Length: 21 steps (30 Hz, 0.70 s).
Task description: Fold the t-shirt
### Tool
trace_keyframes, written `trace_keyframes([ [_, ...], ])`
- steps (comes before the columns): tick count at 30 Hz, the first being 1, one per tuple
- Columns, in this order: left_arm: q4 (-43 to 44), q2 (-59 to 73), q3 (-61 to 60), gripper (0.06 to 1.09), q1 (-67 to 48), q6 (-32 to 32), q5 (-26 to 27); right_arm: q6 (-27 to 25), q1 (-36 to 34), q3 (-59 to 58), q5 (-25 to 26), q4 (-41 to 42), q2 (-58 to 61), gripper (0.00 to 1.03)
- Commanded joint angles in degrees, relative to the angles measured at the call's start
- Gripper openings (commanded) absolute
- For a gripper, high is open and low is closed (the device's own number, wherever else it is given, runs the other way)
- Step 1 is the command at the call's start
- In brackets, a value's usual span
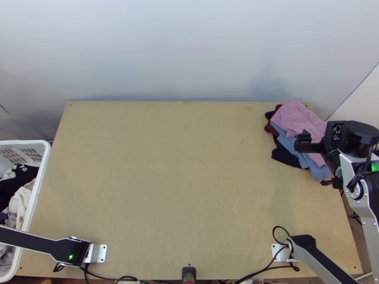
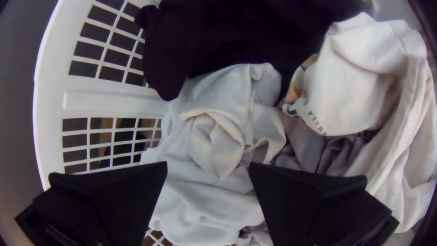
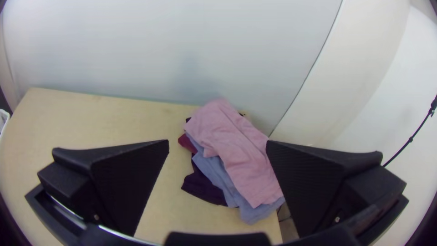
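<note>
Hanging over white basket (image 1: 46, 158): left tool (image 2: 208, 166), fingers wide apart, holding nothing
Raised by the clothes pile: right tool (image 1: 303, 141), also wide open and empty
T-shirt: cannot tell which garment; pink one (image 1: 294, 116) lies folded atop blue (image 1: 319, 173) and dark cloth (image 1: 284, 156) at bench's (image 1: 180, 180) far right
Basket: white printed garment (image 2: 355, 86) bunched among others

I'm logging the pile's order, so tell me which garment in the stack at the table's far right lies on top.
The pink garment: it lies over the blue one, while dark red cloth and black cloth stick out from beneath.
</note>
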Motion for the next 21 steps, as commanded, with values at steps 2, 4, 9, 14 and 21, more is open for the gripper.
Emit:
trace_keyframes([
  [2, -0.6, 4.7, 2.2, 0.94, -0.3, -1.7, -1.4, 0.2, 0.0, 1.2, 0.0, 0.0, 0.0, 0.99],
  [4, 0.3, 5.4, 2.4, 0.92, -0.2, -2.1, -1.5, 0.2, -0.1, 1.5, 0.1, -0.1, 0.0, 0.99],
  [9, 1.1, 6.6, 2.7, 0.88, -0.1, -3.9, -1.5, 0.2, -0.1, 1.8, 0.2, 0.0, 0.1, 0.99],
  [14, 1.2, 6.9, 2.7, 0.75, -0.2, -5.1, -1.4, 0.2, -0.2, 2.4, 0.2, 0.0, 0.4, 0.99],
  [21, 1.2, 7.4, 3.1, 0.40, -0.4, -7.1, -1.2, 0.2, -0.5, 2.4, 0.3, -0.4, 0.4, 0.99],
])
